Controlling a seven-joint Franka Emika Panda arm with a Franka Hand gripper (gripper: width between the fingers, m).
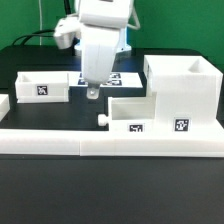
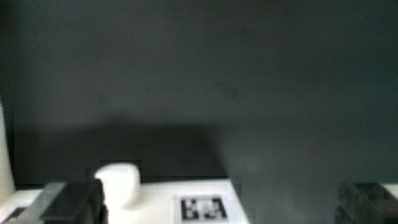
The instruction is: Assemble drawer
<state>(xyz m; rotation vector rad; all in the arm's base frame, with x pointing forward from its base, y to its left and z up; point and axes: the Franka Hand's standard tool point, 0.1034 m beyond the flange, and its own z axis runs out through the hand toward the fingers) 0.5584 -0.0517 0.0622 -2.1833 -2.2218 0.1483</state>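
Observation:
The large hollow white cube casing (image 1: 180, 92) stands at the exterior view's right with a tag on its front. A small white tray (image 1: 133, 115) with a round knob (image 1: 102, 118) lies just beside it, toward the middle. A second small tray (image 1: 44, 88) sits at the exterior view's left. My gripper (image 1: 93, 92) hangs above the table next to the knobbed tray, touching nothing. In the wrist view the gripper (image 2: 221, 206) is open and empty, its dark fingers (image 2: 71, 204) wide apart. The knob (image 2: 116, 186) and a tagged white face of the tray (image 2: 205, 208) show between them.
A long low white rail (image 1: 60, 141) runs along the front of the table. The marker board (image 1: 128, 77) lies flat behind the arm. Dark tabletop (image 2: 196, 80) fills most of the wrist view.

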